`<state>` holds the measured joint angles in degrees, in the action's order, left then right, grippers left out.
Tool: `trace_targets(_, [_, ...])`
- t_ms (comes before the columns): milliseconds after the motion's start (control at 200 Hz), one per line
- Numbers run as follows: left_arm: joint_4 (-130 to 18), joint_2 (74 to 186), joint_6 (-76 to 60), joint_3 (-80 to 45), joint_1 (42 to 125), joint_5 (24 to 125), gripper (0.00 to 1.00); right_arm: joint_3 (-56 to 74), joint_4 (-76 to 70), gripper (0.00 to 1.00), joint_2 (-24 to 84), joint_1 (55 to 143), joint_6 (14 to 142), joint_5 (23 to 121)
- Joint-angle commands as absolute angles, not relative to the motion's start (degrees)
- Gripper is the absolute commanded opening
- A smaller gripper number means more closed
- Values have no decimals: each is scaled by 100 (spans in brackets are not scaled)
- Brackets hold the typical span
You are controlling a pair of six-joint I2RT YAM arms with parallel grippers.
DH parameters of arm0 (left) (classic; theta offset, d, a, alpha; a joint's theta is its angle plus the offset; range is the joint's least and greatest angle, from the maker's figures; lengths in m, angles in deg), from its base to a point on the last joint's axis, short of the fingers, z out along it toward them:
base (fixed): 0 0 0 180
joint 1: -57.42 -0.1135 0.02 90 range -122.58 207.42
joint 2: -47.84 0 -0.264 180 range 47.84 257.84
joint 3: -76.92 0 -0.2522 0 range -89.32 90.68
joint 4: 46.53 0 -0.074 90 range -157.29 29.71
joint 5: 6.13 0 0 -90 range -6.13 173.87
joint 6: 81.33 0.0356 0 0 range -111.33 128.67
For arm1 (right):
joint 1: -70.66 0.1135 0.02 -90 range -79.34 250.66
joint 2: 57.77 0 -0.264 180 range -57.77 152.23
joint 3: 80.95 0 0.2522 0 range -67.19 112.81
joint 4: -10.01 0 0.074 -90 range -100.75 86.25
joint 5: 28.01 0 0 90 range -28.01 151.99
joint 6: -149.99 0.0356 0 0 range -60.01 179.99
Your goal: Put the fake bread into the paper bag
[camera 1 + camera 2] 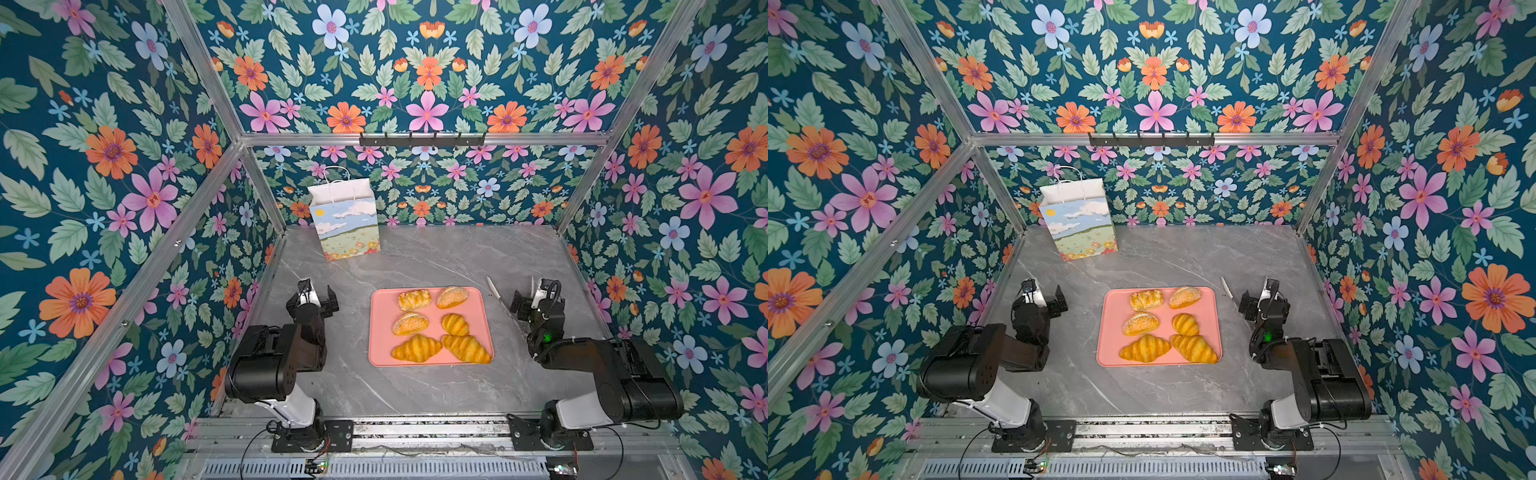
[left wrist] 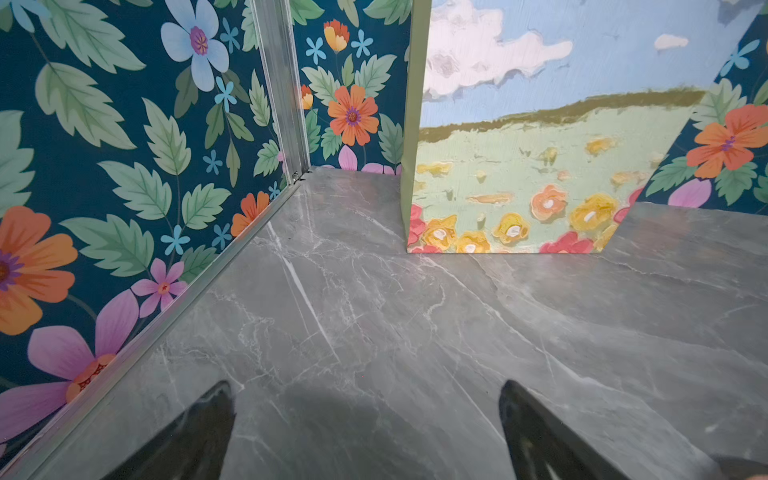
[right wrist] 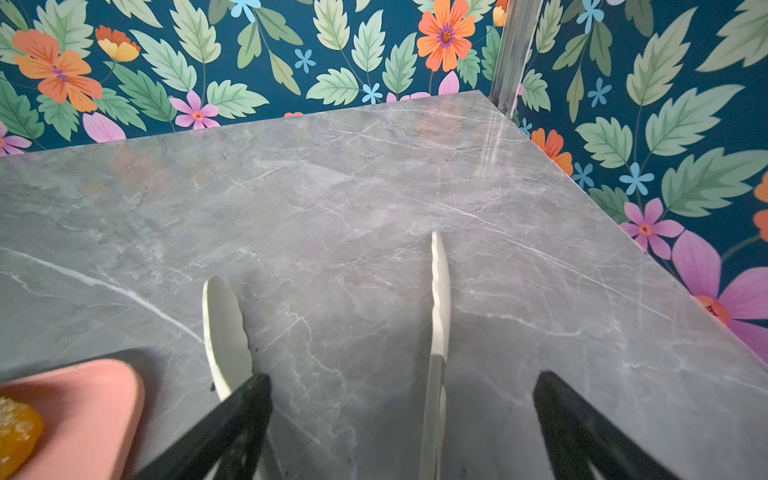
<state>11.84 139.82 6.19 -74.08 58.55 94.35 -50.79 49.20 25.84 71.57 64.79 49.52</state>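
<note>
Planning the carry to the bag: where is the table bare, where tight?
Bare: the stretch between the paper bag and the pink tray, the back right corner, and the front strip before the arm bases. Tight: the tray, full of fake bread, and its right side, where white tongs lie by the right gripper.

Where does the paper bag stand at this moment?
In both top views the paper bag stands upright at the far left of the table, close to the back wall, beyond the pink tray.
</note>
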Motion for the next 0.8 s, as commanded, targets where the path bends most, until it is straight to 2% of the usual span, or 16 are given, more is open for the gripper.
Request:
trace_targets(0, [1166, 13990, 667, -7385, 5848, 9408, 100, -5076, 5179, 99, 2595, 7155, 6444, 4925])
trace_targets(795, [1155, 13986, 665, -7376, 5849, 9406, 100, -5057, 5109, 99, 2581, 7150, 6465, 4964])
